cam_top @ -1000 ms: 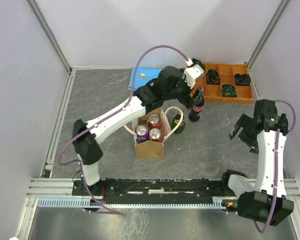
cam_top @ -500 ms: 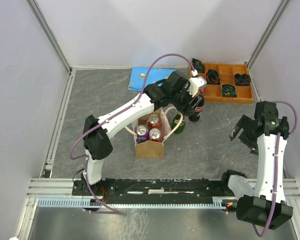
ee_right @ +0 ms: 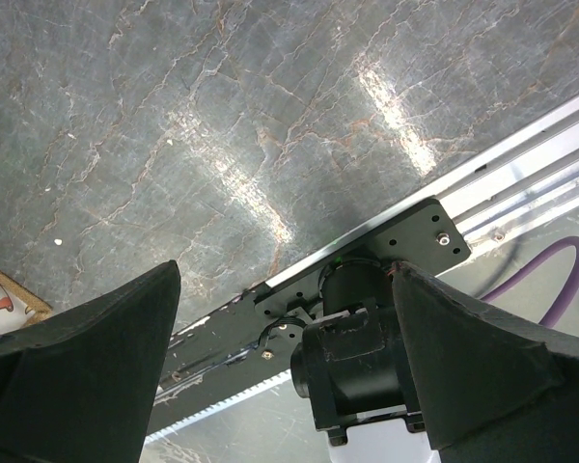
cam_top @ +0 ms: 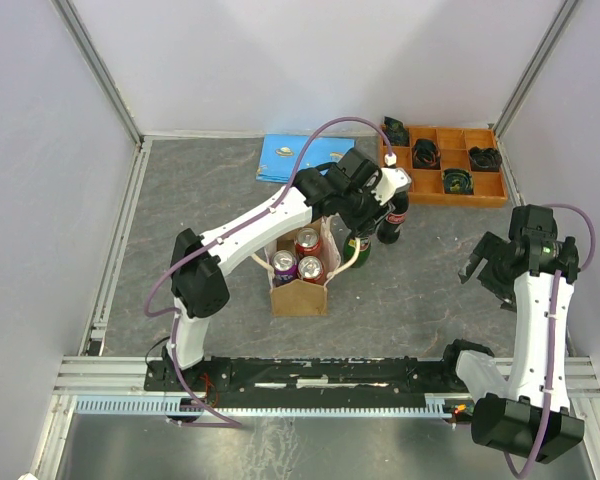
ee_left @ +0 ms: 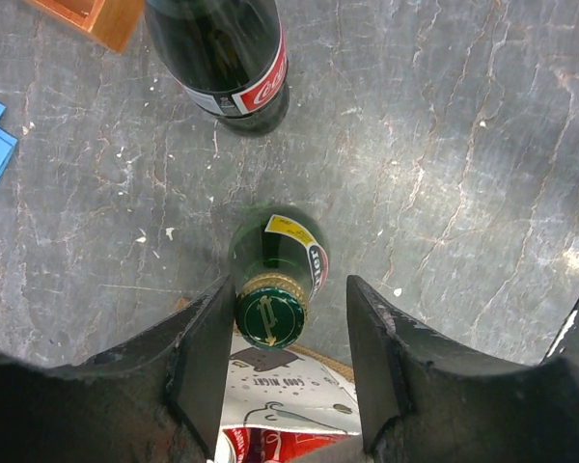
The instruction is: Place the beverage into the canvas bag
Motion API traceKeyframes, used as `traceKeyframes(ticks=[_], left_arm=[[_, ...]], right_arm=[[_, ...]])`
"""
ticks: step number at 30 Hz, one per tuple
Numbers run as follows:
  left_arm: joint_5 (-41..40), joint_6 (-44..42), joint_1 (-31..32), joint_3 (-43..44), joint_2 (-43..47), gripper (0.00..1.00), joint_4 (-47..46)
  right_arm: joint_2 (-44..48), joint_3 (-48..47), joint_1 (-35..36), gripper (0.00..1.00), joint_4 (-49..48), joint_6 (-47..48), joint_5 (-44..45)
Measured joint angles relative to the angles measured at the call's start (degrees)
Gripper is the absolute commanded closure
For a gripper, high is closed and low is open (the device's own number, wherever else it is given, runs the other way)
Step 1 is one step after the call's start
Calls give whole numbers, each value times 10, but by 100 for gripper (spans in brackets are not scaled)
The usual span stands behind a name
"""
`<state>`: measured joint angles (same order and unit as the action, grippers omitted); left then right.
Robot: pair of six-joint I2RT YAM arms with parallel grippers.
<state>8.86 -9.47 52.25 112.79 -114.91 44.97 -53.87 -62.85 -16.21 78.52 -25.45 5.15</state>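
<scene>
The canvas bag (cam_top: 300, 282) stands mid-table with three cans (cam_top: 300, 258) inside; its printed edge shows in the left wrist view (ee_left: 289, 386). A green glass bottle (cam_top: 357, 250) stands upright right beside the bag. My left gripper (cam_top: 363, 222) hovers over it, open. In the left wrist view the bottle's green cap (ee_left: 270, 314) sits between the left gripper's (ee_left: 289, 294) fingers, close to the left finger (ee_left: 198, 357), not clamped. A dark cola bottle (cam_top: 393, 215) stands just beyond, also in the left wrist view (ee_left: 227, 53). My right gripper (cam_top: 485, 268) is open and empty, off to the right.
An orange compartment tray (cam_top: 445, 192) with dark coiled items sits at the back right; its corner shows in the left wrist view (ee_left: 92, 14). A blue flat item (cam_top: 285, 157) lies at the back. The right wrist view shows the right gripper (ee_right: 285, 275) over bare tabletop and the arm's base rail (ee_right: 367, 256).
My left gripper has moved forward and down from near the cola bottle's top to over the green bottle. The right arm has hardly moved.
</scene>
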Motion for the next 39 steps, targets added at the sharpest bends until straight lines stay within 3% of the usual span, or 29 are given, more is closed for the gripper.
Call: traceKeyframes(ticks=[6,19,25,31,34,39], left_arm=[[-10,-18,0,4,-2,52,17],[-15,-39,0,17,-26,55,29],[-15,-47,0,17,-27,69,31],[-15,-50,1,17,-27,76,33],[-15,-53,2,18,-27,97,35],[-15,-56,3,20,-27,97,38]], right_arm=[[1,0,0,1,0,0,0],[3,3,0,1,0,0,0],[3,4,0,1,0,0,0],[3,5,0,1,0,0,0],[3,5,0,1,0,0,0],[2,5,0,1,0,0,0]])
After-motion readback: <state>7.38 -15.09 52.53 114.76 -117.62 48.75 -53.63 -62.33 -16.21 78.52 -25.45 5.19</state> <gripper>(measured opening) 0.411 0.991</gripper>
